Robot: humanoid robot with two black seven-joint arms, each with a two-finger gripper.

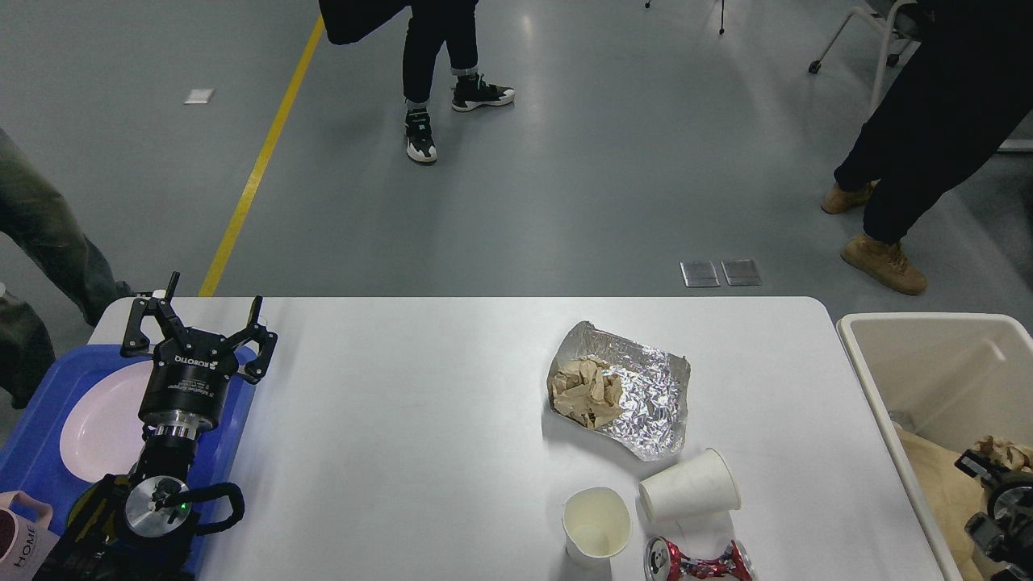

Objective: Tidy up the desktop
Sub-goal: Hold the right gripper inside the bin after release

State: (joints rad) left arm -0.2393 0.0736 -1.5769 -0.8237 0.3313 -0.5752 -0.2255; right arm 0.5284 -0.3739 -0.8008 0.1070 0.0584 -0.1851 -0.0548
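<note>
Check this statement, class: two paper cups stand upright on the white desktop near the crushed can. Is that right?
Not quite. In the head view only one paper cup stands upright; the other cup lies on its side. Both are on the desktop, near the crushed can.

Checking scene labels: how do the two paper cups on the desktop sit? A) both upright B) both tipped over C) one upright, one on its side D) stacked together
C: the near paper cup stands upright with its open mouth up, while the other paper cup lies on its side just right of it on the desktop.
</note>
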